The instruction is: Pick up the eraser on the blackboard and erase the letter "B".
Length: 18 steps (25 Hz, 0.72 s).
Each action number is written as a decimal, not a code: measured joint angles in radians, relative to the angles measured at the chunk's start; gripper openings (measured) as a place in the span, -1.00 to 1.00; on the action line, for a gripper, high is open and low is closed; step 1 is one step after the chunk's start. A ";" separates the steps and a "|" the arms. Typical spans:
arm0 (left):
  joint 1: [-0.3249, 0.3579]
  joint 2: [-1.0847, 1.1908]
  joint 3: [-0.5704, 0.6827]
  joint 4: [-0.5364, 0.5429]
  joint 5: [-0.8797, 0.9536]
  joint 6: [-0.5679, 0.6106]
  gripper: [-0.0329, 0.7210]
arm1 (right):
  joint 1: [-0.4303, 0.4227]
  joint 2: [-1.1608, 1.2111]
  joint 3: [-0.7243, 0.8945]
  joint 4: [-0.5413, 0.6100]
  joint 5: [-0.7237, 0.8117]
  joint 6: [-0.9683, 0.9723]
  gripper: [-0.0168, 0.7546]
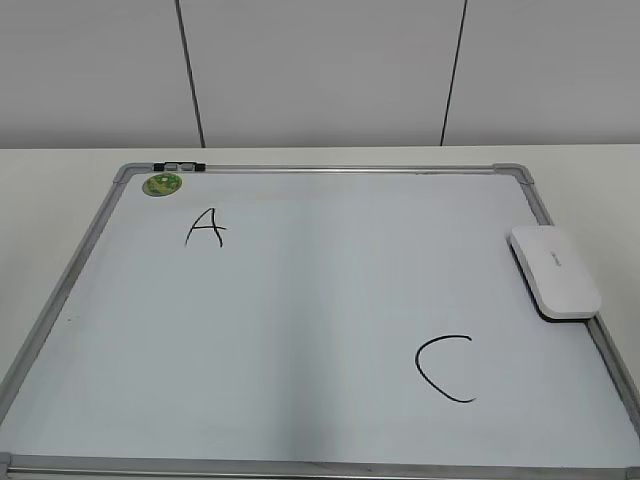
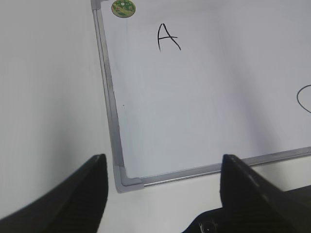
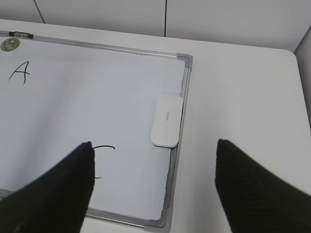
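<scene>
The blackboard (image 1: 300, 330) is a white dry-erase board with a silver frame, flat on the table; it also shows in the left wrist view (image 2: 204, 97) and the right wrist view (image 3: 97, 97). The white eraser (image 1: 555, 271) lies on its right edge, also in the right wrist view (image 3: 165, 120). No letter "B" shows on the board; only a black "A" (image 1: 206, 228) and a black "C" (image 1: 445, 368) are there. My left gripper (image 2: 163, 167) is open and empty above the board's near left corner. My right gripper (image 3: 153, 153) is open and empty above the near right corner.
A small green round magnet (image 1: 162, 184) sits at the board's far left corner, beside a small black and silver clip (image 1: 180, 166) on the frame. The white table (image 1: 50, 190) surrounds the board. A grey panelled wall (image 1: 320, 70) stands behind.
</scene>
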 joint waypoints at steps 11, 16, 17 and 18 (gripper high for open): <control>-0.009 -0.248 0.263 0.022 0.002 -0.027 0.49 | 0.000 -0.318 0.432 0.000 0.004 0.033 0.58; -0.009 -0.329 0.399 0.037 -0.010 -0.028 0.48 | 0.000 -0.446 0.622 -0.051 0.004 0.035 0.58; -0.009 -0.340 0.415 0.043 -0.021 -0.028 0.48 | 0.000 -0.470 0.649 -0.065 0.002 0.035 0.58; -0.009 -0.349 0.432 0.050 -0.035 -0.028 0.48 | 0.000 -0.485 0.673 -0.075 -0.002 0.035 0.58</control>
